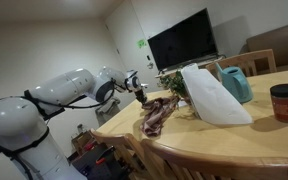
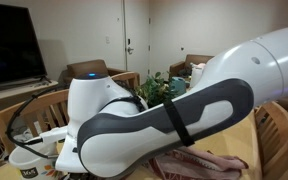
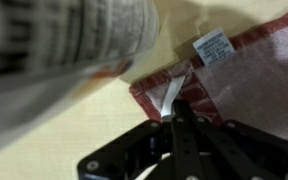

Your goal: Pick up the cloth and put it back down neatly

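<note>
Wooden table [image 1: 246, 142] fills the lower right of an ext. view. The white Panda arm [image 1: 54, 95] comes in from 9 o'clock; in the opposite ext. view its forearm [image 2: 184, 110] blocks most of the frame.

A dark TV [image 1: 182, 40] stands behind the table at 12 o'clock. A white bag-like item [image 1: 216, 98] stands upright on the table near center. At 1 o'clock from it is a teal jug [image 1: 236, 82], just beside it. A dark-lidded jar [image 1: 284, 103] sits at 3 o'clock, apart from both.

The reddish cloth [image 1: 156, 115] lies bunched on the table near its edge, at 9 o'clock from the bag. One end rises toward the gripper [image 1: 136, 84] at about 11 o'clock. In an ext. view only a strip of the cloth [image 2: 199, 165] shows under the arm at 6 o'clock.

In the wrist view the gripper [image 3: 176, 118] enters from 6 o'clock. Its jaws look pressed together on the cloth's hem, at a white strip there. The fabric spreads toward 2 o'clock, w/ a white care label [image 3: 212, 47] on it. A blurred printed container [image 3: 54, 40] fills 10 o'clock; its text can't be read.
</note>
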You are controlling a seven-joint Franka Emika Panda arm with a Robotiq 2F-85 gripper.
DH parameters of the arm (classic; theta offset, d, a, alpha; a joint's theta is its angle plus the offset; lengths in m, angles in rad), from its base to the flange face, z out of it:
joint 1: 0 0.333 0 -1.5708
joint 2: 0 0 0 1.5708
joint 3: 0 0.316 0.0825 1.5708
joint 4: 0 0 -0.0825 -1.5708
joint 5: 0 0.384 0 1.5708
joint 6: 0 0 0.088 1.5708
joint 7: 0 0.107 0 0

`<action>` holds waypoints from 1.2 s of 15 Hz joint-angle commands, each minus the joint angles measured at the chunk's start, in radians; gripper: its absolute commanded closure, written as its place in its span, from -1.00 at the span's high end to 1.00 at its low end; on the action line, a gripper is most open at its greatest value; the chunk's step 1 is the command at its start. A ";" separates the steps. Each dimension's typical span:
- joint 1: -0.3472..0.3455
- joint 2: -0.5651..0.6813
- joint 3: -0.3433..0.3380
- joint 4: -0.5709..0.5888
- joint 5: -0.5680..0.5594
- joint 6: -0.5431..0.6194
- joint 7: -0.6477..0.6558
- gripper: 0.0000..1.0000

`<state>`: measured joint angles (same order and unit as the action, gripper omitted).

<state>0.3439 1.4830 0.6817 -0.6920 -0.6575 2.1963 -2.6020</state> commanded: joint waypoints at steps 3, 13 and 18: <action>-0.056 0.000 0.062 -0.049 -0.091 0.001 0.000 -1.00; -0.046 0.000 0.062 0.024 -0.147 0.058 0.000 -0.19; 0.037 -0.084 -0.108 0.107 0.000 0.051 0.000 0.56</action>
<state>0.3128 1.4646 0.7309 -0.6355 -0.7860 2.2528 -2.6017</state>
